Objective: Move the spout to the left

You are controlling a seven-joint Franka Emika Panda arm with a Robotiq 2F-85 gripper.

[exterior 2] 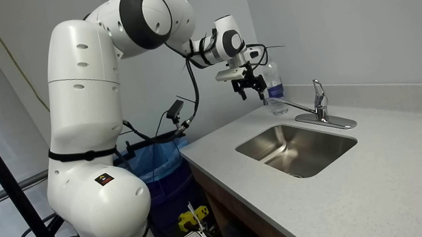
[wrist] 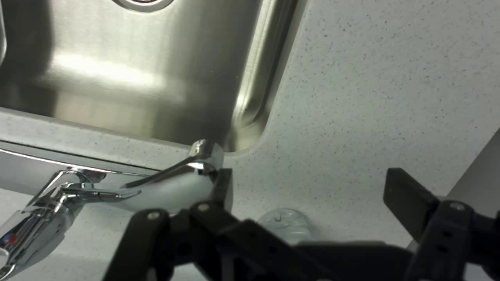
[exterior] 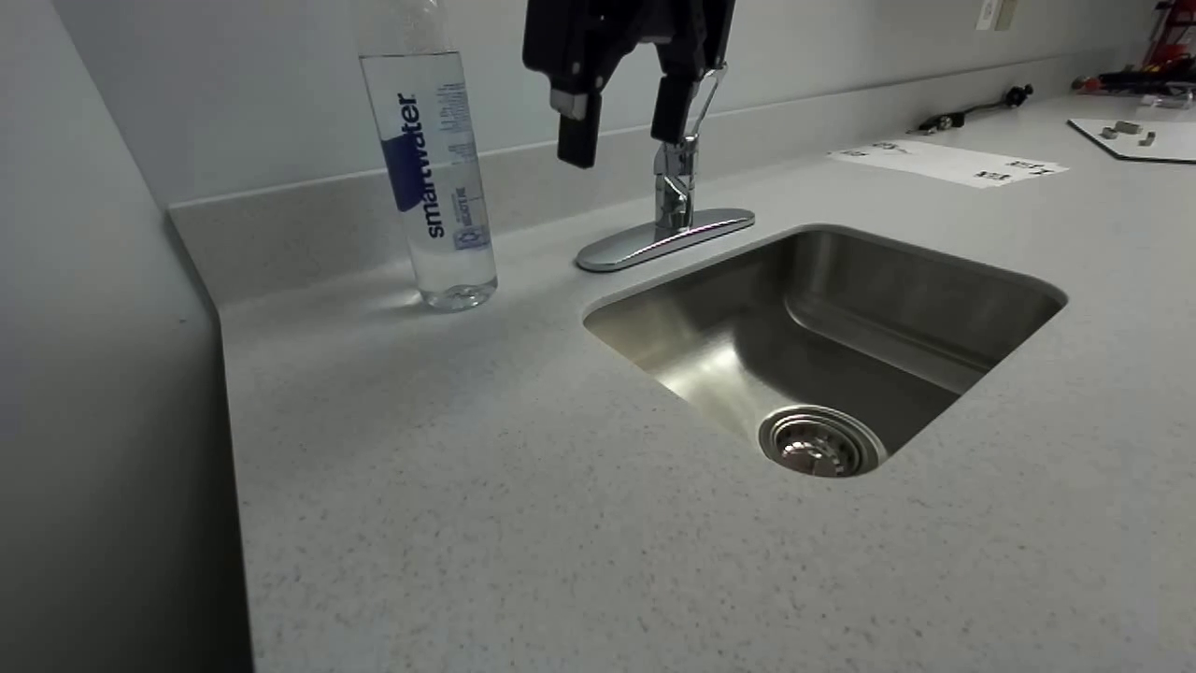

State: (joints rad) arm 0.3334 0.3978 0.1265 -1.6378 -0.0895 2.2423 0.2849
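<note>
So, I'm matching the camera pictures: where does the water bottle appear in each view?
In an exterior view: the water bottle, left of center, top cut off.
In an exterior view: the water bottle, right of center.
Wrist view: the water bottle, low, just right of center, partly behind the gripper.
Landmark in all three: the sink.

Pale-grey walls (exterior 2: 357,10) meet behind the far corner of a speckled light-grey countertop (exterior 2: 397,190). A low backsplash (exterior 2: 407,97) runs along its back edge, a white wall plate (exterior: 987,13) above; brown wood panelling (exterior 2: 248,216) shows beneath its front edge. Beside its side edge, the wall darkens downward.
</note>
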